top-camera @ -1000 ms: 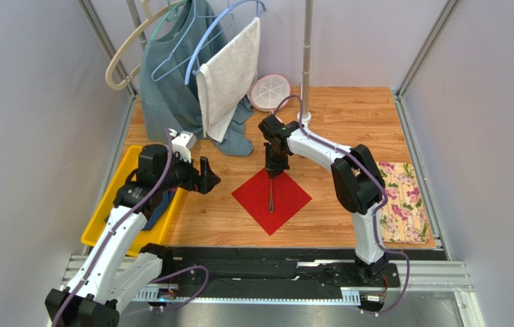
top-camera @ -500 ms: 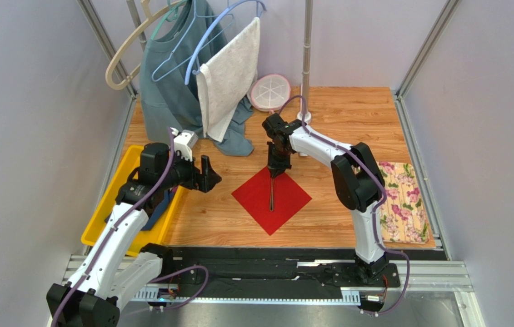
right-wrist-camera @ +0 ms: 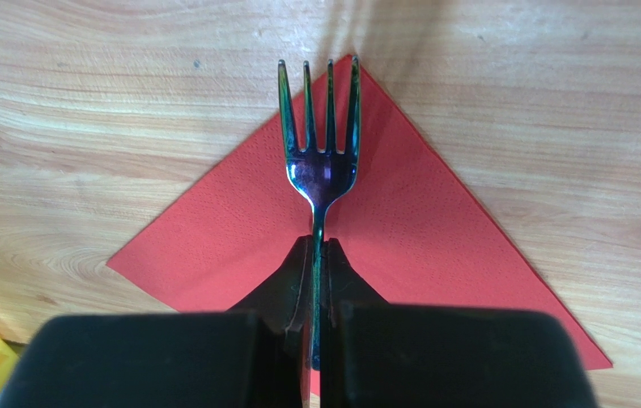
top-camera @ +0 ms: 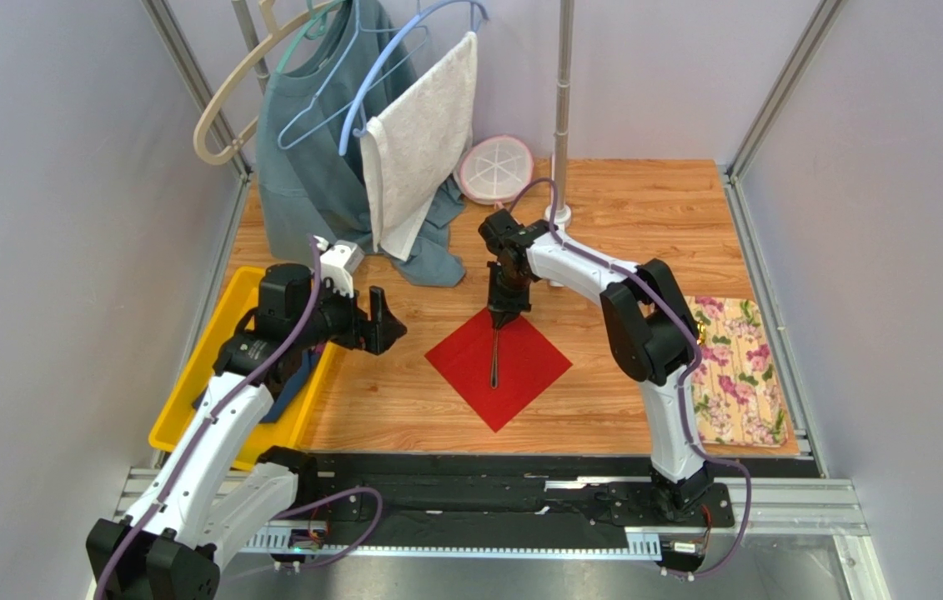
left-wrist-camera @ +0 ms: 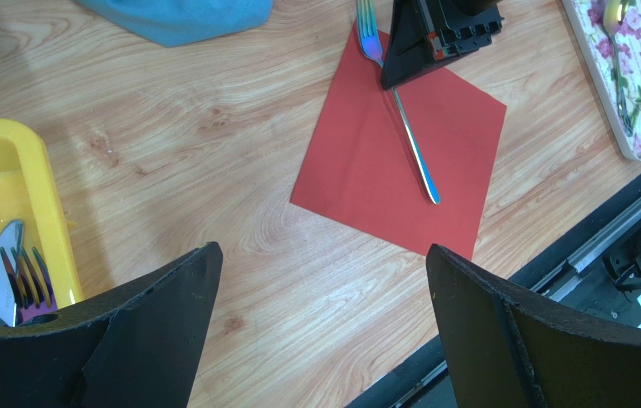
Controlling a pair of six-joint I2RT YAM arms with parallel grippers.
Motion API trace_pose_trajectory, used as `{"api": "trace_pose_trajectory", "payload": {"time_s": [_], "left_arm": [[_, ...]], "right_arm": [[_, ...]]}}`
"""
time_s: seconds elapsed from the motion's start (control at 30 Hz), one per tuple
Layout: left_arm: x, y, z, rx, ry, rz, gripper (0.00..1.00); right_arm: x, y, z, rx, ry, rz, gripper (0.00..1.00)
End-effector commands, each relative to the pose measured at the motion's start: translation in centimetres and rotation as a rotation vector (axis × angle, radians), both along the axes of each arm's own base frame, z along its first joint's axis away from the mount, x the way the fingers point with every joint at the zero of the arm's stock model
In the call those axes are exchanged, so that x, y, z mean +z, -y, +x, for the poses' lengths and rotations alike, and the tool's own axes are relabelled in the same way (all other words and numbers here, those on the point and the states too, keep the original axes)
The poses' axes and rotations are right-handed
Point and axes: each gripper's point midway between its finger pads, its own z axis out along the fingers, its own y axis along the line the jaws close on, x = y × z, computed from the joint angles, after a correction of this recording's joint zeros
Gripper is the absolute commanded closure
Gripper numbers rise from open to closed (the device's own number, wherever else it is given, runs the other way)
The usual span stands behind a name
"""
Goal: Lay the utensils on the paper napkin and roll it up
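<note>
The red paper napkin [top-camera: 529,365] lies as a diamond on the wooden table; it also shows in the left wrist view [left-wrist-camera: 366,170] and the right wrist view [right-wrist-camera: 443,229]. A shiny blue-tinted fork [right-wrist-camera: 319,166] lies along the napkin's middle, tines at the far corner, handle toward me [top-camera: 493,365] [left-wrist-camera: 416,157]. My right gripper [right-wrist-camera: 317,245] [top-camera: 503,313] is shut on the fork's neck, low over the napkin's far corner. My left gripper [left-wrist-camera: 322,255] [top-camera: 382,323] is open and empty, above bare table left of the napkin. More utensils [left-wrist-camera: 9,272] lie in the yellow bin [top-camera: 216,375].
A floral beige tray [top-camera: 739,369] lies at the right edge, with a slim utensil [left-wrist-camera: 622,85] on it. A metal pole [top-camera: 560,113], hanging shirt and towel [top-camera: 420,138], and a round pink-white dish [top-camera: 495,169] stand at the back.
The right gripper has hardly moved, with the fork still in it. The left arm has hardly moved.
</note>
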Motion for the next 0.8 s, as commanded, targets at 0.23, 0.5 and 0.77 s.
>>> {"api": "trace_pose_trajectory", "payload": {"time_s": [0.23,0.5,0.77], "left_arm": [[0.4,0.2,0.3,-0.003,0.025,-0.021,0.01],[0.3,0.1,0.4,0.0,0.024,-0.014,0.01],[0.0,0.1,0.4,0.002,0.016,-0.012,0.01]], "right_arm": [[0.9,-1.2,1.5,-0.016,0.033,0.027,0.98],[0.0,-1.1,1.3,-0.019,0.01,0.017,0.92],[-0.1,-1.0,1.1,-0.022,0.004,0.014,0.67]]}}
